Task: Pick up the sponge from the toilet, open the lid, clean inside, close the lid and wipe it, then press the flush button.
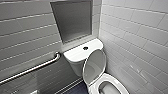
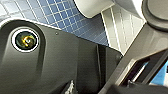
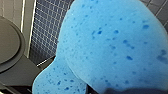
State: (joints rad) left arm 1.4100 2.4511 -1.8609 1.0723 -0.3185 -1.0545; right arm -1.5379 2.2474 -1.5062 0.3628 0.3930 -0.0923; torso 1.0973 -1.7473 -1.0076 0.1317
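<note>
The toilet (image 1: 75, 56), centre and lower right in the head view, is glossy white ceramic; its lid (image 1: 95, 63) looks like smooth plastic. The grab bar (image 1: 32, 68) at lower left is polished metal, the wall tiles (image 1: 140, 32) shiny. The sponge (image 3: 112, 45) is matt, pitted foam.

We drop down to the floor (image 1: 79, 89): small dark blue tiles, just a narrow patch of it at the foot of the grey wall; the toilet (image 1: 120, 85) stands right on it, tucked into the corner, tank against the back wall; from the wrist cameras we get that blue grid again, running up to a band of pale tiles (image 2: 117, 27); up on the flat white tank top (image 1: 75, 54) sits the flush button (image 1: 85, 48), round and dark, set in the middle.
</note>
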